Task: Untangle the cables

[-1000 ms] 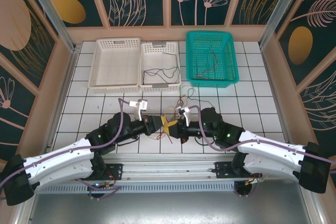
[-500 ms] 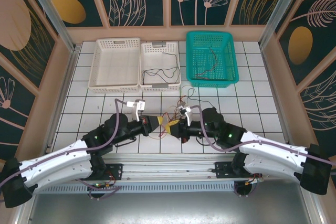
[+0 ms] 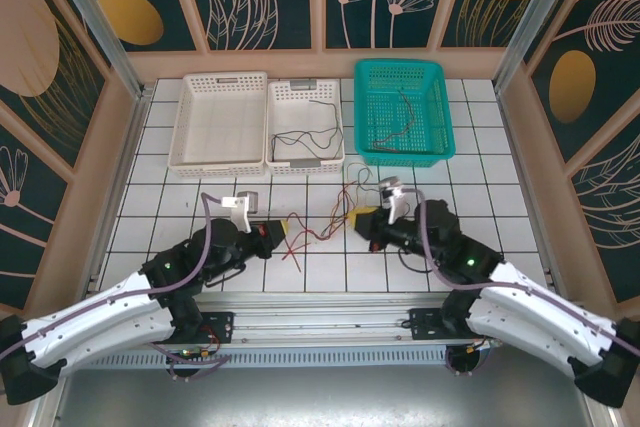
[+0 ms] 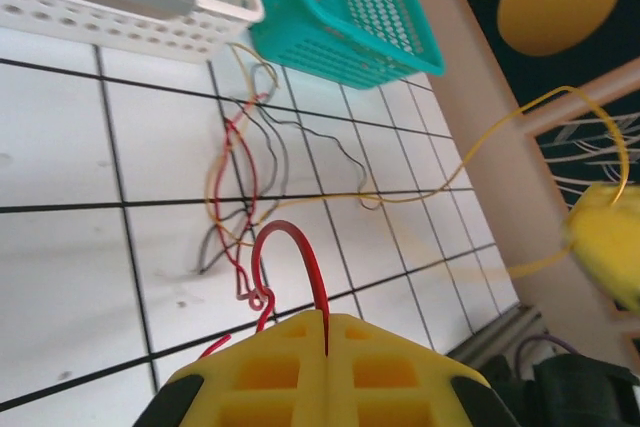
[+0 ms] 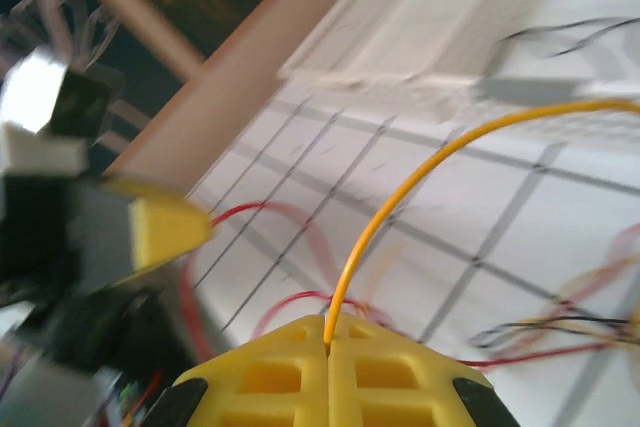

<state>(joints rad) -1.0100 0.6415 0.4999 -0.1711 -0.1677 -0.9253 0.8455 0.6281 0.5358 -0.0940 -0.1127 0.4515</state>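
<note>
- Over the last second I've drawn the arms apart: the left end effector (image 3: 278, 231) and right end effector (image 3: 362, 217) now sit well apart, near the middle of the surface's (image 3: 490, 187) near edge.
- The left is clamped on the red cable (image 4: 284, 227), the right on the yellow cable (image 5: 380, 217).
- The loose tangle (image 4: 245, 172) lies on the tiles between them.
- I judge these strands are starting to separate, not yet free.

The left arm (image 3: 110, 302) and the right arm (image 3: 520, 297) stretch low and bend in toward the middle. The left gripper (image 3: 283, 234) and the right gripper (image 3: 358, 217) face each other, a bit apart. Both press their yellow fingers (image 4: 260, 372) tight together. The left one pinches a red cable (image 4: 290, 244), and the right one pinches a yellow cable (image 5: 400, 197).
</note>
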